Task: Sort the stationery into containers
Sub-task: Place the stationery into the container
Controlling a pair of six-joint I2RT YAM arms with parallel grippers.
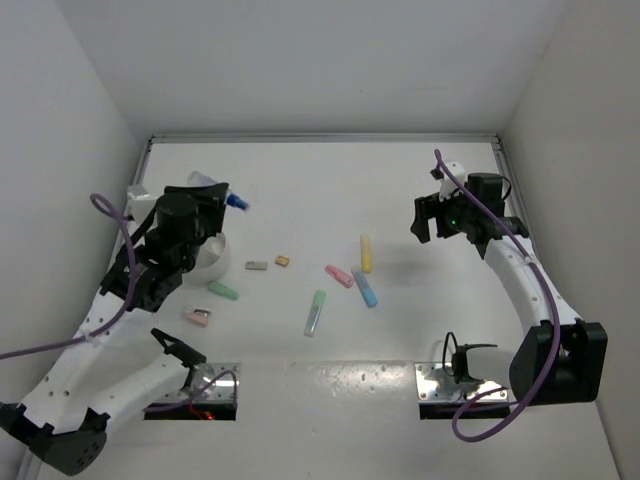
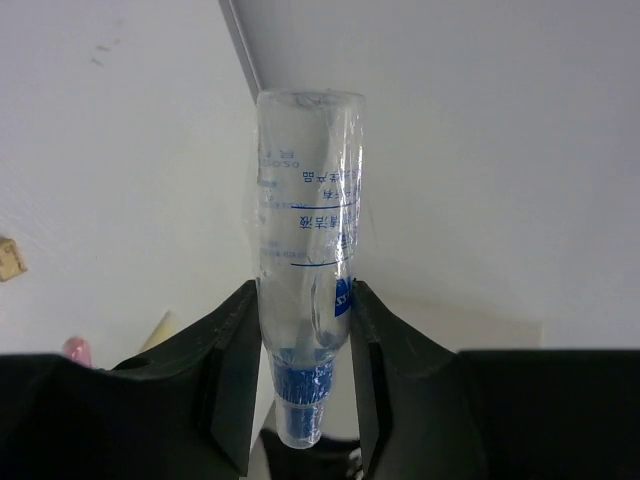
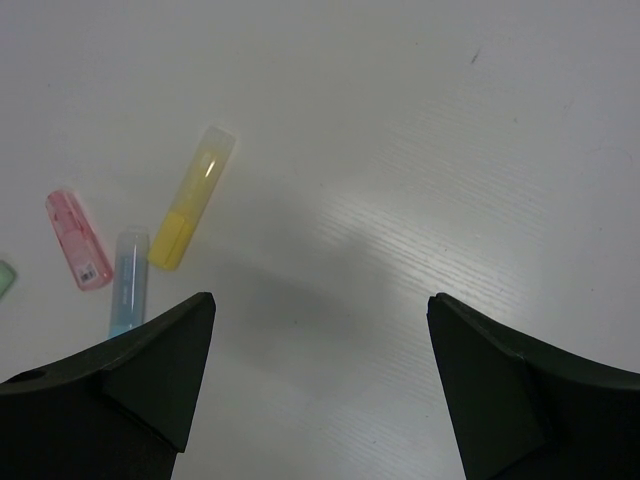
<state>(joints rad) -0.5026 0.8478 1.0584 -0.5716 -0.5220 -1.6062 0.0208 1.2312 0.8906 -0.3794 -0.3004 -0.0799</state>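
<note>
From above, the left gripper (image 1: 214, 191) sits at the far left of the table (image 1: 300, 190), closed around a clear blue-capped bottle (image 1: 237, 203) that pokes out just beyond the far rim of the white bowl (image 1: 212, 260). The other stationery lies loose on the table: a grey block (image 1: 256, 266) and a tan block (image 1: 282, 261) side by side right of the bowl, a green marker (image 1: 223, 291) and a pink piece (image 1: 197, 317) nearer the arm bases, a second green marker (image 1: 315, 312) towards the middle, then a pink marker (image 1: 339, 275), a blue marker (image 1: 365, 289) and a yellow marker (image 1: 366, 253) clustered together. The right gripper (image 1: 430, 220) hangs well to their right, over bare table. The left wrist view shows the bottle (image 2: 305, 230) clamped between the two black fingers (image 2: 238, 350), its blue end towards the palm (printed text on its body is too small to read), with the tan block (image 2: 10, 258) at the left edge. In the right wrist view the right gripper (image 3: 320, 300) has its fingers (image 3: 160, 370) wide apart and holding nothing, with the yellow marker (image 3: 193, 198), pink marker (image 3: 78, 240) and blue marker (image 3: 127, 283) lying on the table to the left
</note>
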